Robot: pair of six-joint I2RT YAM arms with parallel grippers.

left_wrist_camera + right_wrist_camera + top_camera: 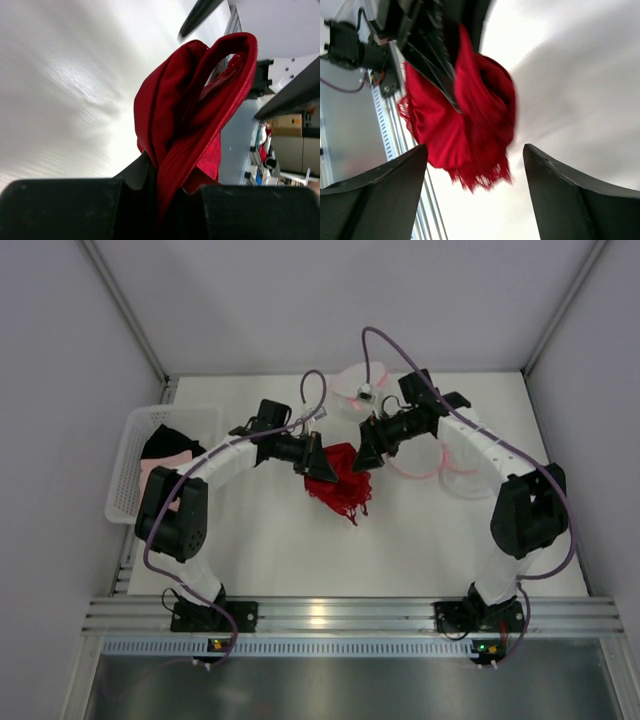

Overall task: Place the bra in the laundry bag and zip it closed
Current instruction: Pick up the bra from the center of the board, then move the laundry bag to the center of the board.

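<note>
Clamping bra (338, 482), left jaws; right jaws spread.

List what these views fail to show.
Laundry bag: top view, partly under the right arm; zipper too small to tell open or shut.
Red bra: left wrist view, lower part hidden between the left tool's fingers.
Basket clothes: top view, partly covered by the left arm; kinds unclear.

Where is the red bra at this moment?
The red bra is at the top view's centre, held by the left end effector, right end effector beside it.
</note>
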